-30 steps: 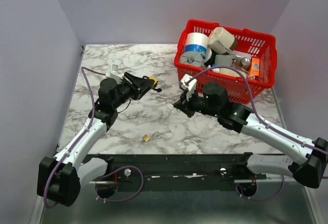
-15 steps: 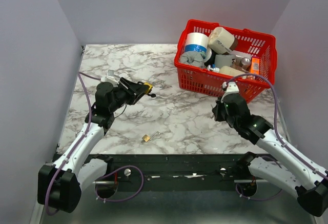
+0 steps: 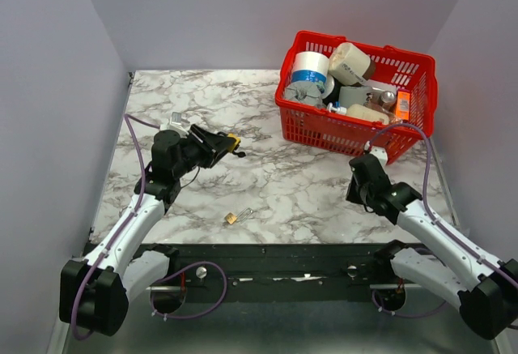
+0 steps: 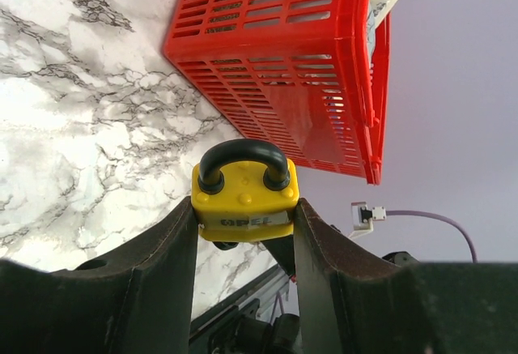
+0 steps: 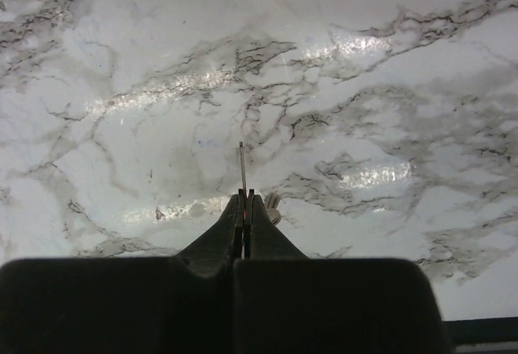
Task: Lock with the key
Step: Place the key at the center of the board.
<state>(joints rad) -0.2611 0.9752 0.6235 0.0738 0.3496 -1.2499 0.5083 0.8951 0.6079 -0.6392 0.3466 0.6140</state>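
Observation:
A yellow padlock (image 4: 244,200) with a black shackle sits between my left gripper's (image 4: 244,226) fingers, shackle pointing back toward the wrist. In the top view the left gripper (image 3: 220,143) holds the padlock (image 3: 233,140) above the left-middle of the table. My right gripper (image 5: 244,202) is shut on a key (image 5: 241,166), seen edge-on as a thin blade sticking out past the fingertips, with a ring (image 5: 273,202) beside them. In the top view the right gripper (image 3: 359,185) points down at the table on the right, well apart from the padlock.
A red basket (image 3: 340,134) full of tape rolls and other items stands at the back right, just behind the right gripper; it also shows in the left wrist view (image 4: 275,46). A small brass padlock with a key ring (image 3: 236,217) lies near the front edge.
My right arm has pulled back from beside the padlock at mid-table to the right side, in front of the basket. My left gripper has drawn back slightly with the padlock.

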